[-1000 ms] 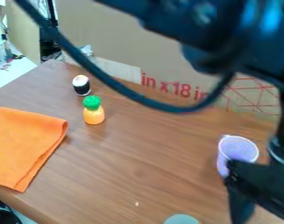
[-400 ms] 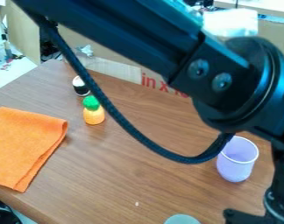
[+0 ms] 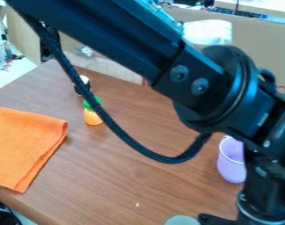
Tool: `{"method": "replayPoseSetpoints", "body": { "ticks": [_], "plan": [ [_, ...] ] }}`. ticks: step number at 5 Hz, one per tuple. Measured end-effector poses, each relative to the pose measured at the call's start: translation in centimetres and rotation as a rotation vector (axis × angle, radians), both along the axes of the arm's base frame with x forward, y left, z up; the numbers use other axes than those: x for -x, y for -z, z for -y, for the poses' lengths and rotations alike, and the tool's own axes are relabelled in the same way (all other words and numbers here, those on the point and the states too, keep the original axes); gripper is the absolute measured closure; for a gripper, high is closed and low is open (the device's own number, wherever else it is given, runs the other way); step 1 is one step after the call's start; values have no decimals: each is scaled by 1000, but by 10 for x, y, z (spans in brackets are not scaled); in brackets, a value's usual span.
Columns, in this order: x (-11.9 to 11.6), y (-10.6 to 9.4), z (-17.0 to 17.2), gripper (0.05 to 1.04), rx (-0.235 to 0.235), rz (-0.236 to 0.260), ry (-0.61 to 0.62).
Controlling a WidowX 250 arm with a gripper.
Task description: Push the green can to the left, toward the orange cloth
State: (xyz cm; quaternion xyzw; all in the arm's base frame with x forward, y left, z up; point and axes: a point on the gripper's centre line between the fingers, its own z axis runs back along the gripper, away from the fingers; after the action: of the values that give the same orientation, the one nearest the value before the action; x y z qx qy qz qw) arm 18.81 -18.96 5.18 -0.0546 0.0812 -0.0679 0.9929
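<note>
The arm (image 3: 145, 39) partly hides the purple cup (image 3: 229, 169), its cable (image 3: 133, 143) the toy pineapple (image 3: 92, 117); the gripper's (image 3: 217, 219) spread I cannot tell.

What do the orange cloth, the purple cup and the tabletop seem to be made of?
Orange cloth: soft fabric, matte, perhaps felt or microfiber, judging by its folded layers and rounded fold.
Purple cup: probably smooth plastic, given its even pastel color and thin pale rim.
Tabletop: brown wood grain with a slight sheen; could be wood or a laminate.
</note>
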Motion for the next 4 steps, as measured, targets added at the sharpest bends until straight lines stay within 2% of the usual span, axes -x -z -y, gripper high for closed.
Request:
{"method": "replayPoseSetpoints", "body": {
  "ticks": [2,3,4],
  "plan": [
    [-7,3,-37,83,-25,-7,-68],
    [-5,4,-70,83,-50,-25,-134],
    [0,4,-101,83,-55,-72,-168]
  ]
}}
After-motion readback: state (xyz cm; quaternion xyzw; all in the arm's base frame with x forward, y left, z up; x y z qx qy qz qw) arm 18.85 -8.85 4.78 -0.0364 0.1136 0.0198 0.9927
